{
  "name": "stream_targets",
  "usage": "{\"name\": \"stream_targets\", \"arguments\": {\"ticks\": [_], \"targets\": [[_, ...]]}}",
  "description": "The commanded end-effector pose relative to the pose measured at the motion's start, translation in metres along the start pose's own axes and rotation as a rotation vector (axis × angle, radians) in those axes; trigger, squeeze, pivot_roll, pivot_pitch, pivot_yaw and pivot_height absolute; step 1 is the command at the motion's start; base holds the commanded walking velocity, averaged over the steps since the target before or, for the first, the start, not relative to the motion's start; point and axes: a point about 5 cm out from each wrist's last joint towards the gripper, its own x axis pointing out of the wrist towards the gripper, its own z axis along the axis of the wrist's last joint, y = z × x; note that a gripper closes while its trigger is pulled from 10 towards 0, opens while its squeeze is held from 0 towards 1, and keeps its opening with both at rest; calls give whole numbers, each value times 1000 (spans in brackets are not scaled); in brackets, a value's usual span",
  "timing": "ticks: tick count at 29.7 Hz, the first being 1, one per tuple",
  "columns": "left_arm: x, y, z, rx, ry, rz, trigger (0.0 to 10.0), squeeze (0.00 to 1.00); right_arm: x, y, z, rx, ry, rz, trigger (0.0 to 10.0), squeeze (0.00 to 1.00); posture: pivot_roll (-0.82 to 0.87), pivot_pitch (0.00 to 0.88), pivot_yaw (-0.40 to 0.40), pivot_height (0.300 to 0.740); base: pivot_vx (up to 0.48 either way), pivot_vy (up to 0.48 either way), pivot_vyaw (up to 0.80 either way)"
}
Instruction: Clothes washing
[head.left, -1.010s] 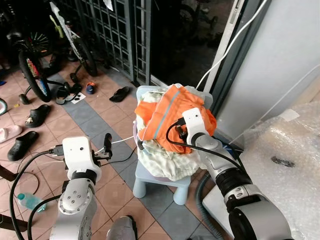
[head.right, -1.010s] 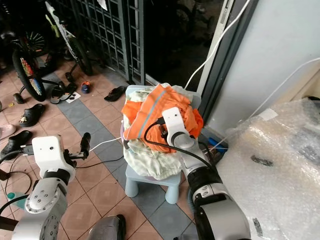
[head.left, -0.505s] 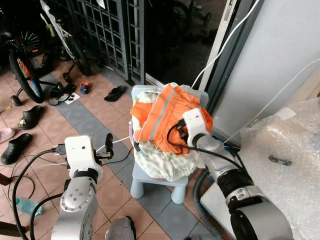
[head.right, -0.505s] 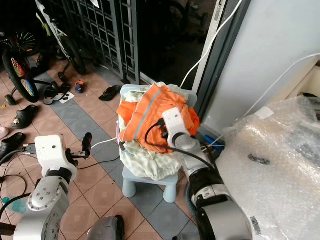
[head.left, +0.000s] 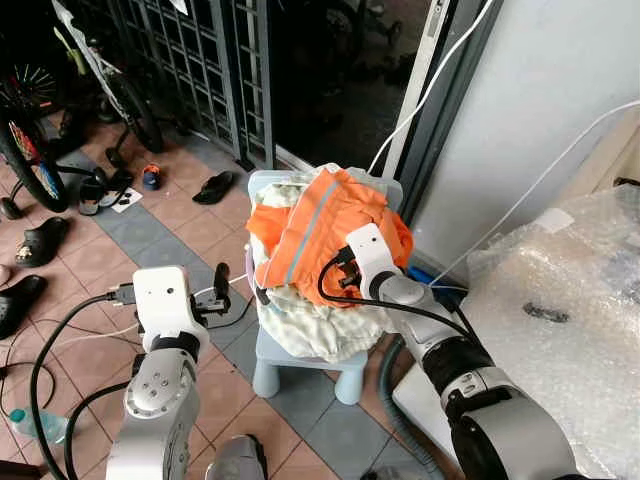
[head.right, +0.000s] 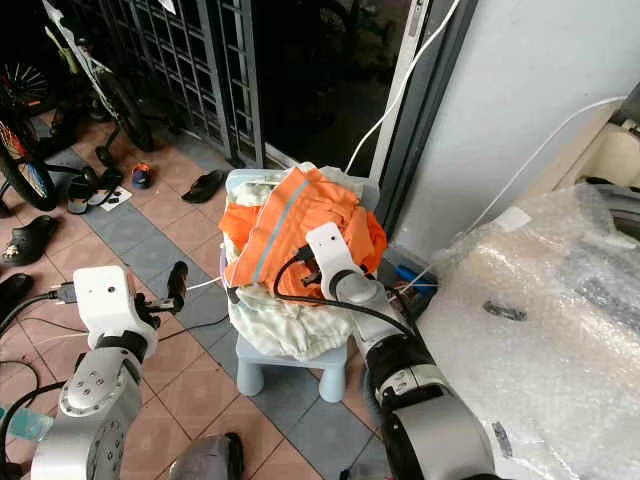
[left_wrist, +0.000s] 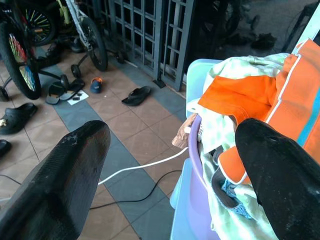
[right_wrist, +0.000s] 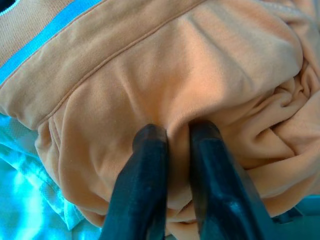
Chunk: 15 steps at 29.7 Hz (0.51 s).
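Observation:
An orange garment (head.left: 305, 225) with a pale blue stripe tops a heap of pale checked clothes (head.left: 310, 325). The heap fills a purple basin (left_wrist: 192, 150) standing on a light-blue plastic stool (head.left: 300, 362). My right gripper (right_wrist: 176, 131) is pushed into the heap's right side, shut on a fold of the orange garment (right_wrist: 175, 75); its white wrist (head.left: 365, 250) lies against the cloth. My left gripper (head.left: 218, 290) hangs open over the tiles, just left of the stool, with nothing between its fingers (left_wrist: 75, 165).
Bicycles (head.left: 25, 125) and scattered sandals (head.left: 212, 186) lie on the tiled floor at the left, before a metal grille (head.left: 200, 60). A bubble-wrapped appliance (head.left: 560, 330) stands at the right, a grey hose (head.left: 392, 400) beside it. A white cable (left_wrist: 135, 170) crosses the tiles.
The whole picture has shifted as the camera moved. My right gripper stays clamped in the orange garment, and my left gripper stays open beside the stool.

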Motion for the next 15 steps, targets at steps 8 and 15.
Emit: {"name": "stream_targets", "arguments": {"ticks": [8,15], "targets": [[1,-2,-4,-6,19,14,10000,0,-1,-1,-3,-47,9,50,0,0,97,59,-66,740,0,0,0],[6,-5,-7,-17,10,27,10000,0,-6,-6,5,-118,-58,133,0,0,58,4,-78,740,0,0,0]]}}
